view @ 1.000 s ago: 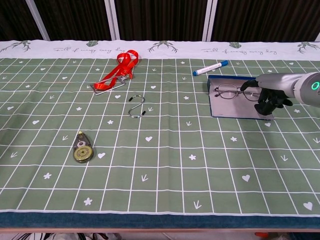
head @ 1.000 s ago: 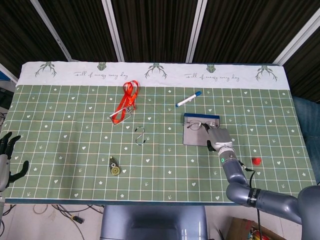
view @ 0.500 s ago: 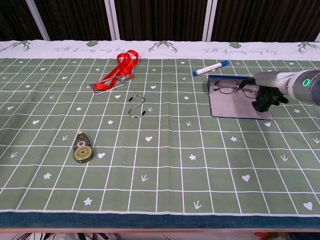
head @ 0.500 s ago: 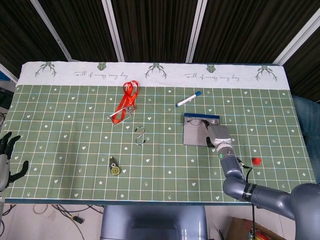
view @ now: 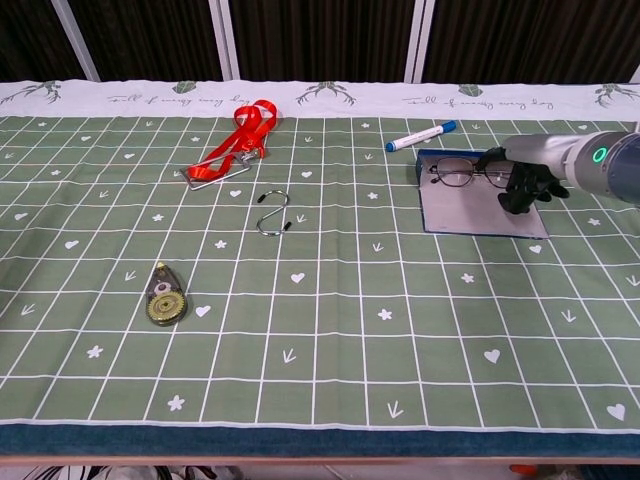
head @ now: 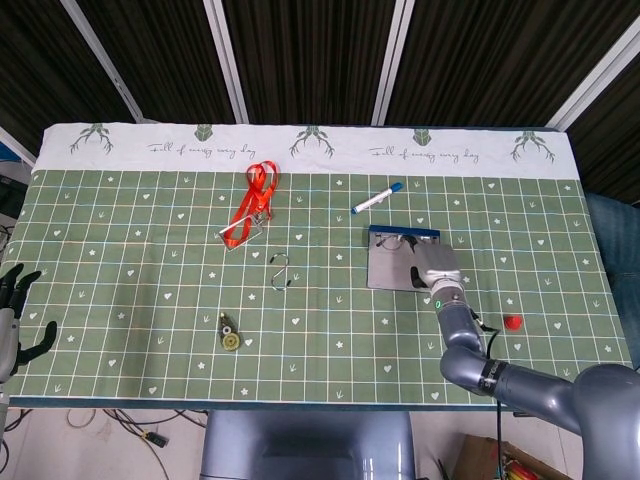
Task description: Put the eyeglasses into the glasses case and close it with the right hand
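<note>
The open glasses case (head: 385, 272) (view: 470, 212) lies flat at the right of the table, grey inside with a blue far rim. The thin-framed eyeglasses (head: 393, 241) (view: 452, 176) lie across its far end, close to the blue rim. My right hand (head: 436, 262) (view: 527, 178) is over the case's right side and holds the right end of the eyeglasses between its fingertips. My left hand (head: 12, 310) hangs off the table's near left corner, fingers apart and holding nothing; the chest view does not show it.
A blue-capped white marker (view: 420, 135) lies just beyond the case. A red lanyard (view: 235, 145), a metal S-hook (view: 273, 213) and a correction-tape roller (view: 165, 296) sit left of centre. A small red object (head: 513, 322) lies near the right front edge.
My right hand has carried the eyeglasses from the middle of the case toward its far blue rim. The left hand has not moved.
</note>
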### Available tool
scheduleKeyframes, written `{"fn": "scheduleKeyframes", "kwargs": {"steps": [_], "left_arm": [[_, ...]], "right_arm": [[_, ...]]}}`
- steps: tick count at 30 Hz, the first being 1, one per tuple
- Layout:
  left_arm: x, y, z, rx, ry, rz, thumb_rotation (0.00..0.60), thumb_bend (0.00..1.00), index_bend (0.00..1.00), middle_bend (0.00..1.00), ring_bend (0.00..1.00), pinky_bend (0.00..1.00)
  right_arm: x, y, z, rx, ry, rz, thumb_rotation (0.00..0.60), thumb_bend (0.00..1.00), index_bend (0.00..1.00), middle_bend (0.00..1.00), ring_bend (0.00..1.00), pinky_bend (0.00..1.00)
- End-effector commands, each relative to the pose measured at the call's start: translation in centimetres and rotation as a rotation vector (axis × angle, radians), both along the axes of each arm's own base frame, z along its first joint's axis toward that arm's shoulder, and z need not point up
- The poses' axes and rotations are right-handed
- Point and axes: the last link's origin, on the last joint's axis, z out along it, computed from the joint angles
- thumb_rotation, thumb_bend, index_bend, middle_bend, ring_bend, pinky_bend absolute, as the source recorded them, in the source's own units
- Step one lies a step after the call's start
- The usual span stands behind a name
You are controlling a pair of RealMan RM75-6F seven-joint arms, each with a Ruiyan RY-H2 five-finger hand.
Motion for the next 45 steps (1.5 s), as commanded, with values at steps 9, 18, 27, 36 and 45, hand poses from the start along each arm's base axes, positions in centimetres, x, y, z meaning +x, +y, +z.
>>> {"fn": "scheduleKeyframes", "kwargs": {"steps": [9,18,27,36,45], "left_arm": [[0.0,0.0,0.0,0.000,0.001,0.001,0.600,0.39,0.12,0.00,0.00,0.00],[-0.1,0.0,0.1,-0.002,0.001,0.002,0.600,0.39,0.12,0.00,0.00,0.00],[-0.1,0.0,0.0,-0.009,0.010,0.001,0.600,0.39,0.14,0.00,0.00,0.00],[0.1,-0.1,-0.1,-0.007,0.012,-0.003,0.600,0.39,0.14,0.00,0.00,0.00],[0.0,-0.1,-0.2,-0.006,0.016,0.001,0.600,0.39,0.15,0.00,0.00,0.00]], "right_arm": [[0.1,-0.2,-0.1,-0.007,0.015,-0.007,0.600,0.67,0.06,0.73,0.80,0.82],[0.9,0.4,1.4,-0.011,-0.037,0.000,0.600,0.64,0.03,0.73,0.80,0.82],[1.0,4.2,3.2,-0.011,-0.062,0.089,0.600,0.37,0.04,0.44,0.53,0.51],[-0.3,6.3,2.3,-0.076,-0.071,0.208,0.600,0.35,0.21,0.30,0.31,0.28],[-1.0,5.7,0.9,-0.072,-0.031,0.243,0.600,0.23,0.24,0.27,0.28,0.22]]}}
